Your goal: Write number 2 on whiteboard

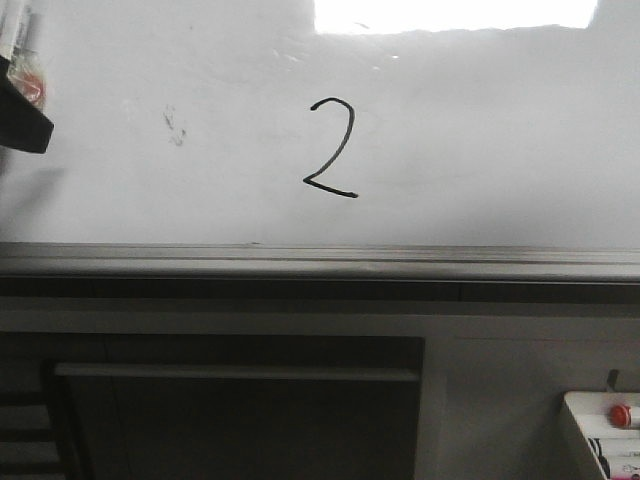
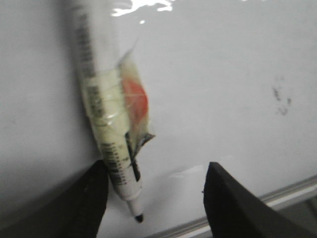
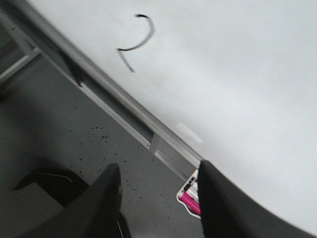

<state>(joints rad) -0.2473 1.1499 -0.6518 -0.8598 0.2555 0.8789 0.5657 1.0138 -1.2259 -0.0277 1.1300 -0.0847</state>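
Note:
The number 2 (image 1: 333,148) is drawn in thin black line at the middle of the whiteboard (image 1: 480,130); it also shows in the right wrist view (image 3: 134,42). My left gripper (image 2: 156,171) is at the board's far left (image 1: 25,115). Its jaws stand wide apart. A white marker (image 2: 106,124) wrapped in clear tape lies against one finger, its black tip (image 2: 138,217) close to the board (image 2: 223,74). My right gripper (image 3: 159,166) is open and empty, below the board (image 3: 237,74), out of the front view.
The grey metal rail (image 1: 320,262) runs along the board's bottom edge. Faint smudge marks (image 1: 175,125) sit left of the digit. A glare patch (image 1: 450,12) is at the top. A small white tray (image 1: 585,425) with a red-capped item (image 1: 621,413) stands at lower right.

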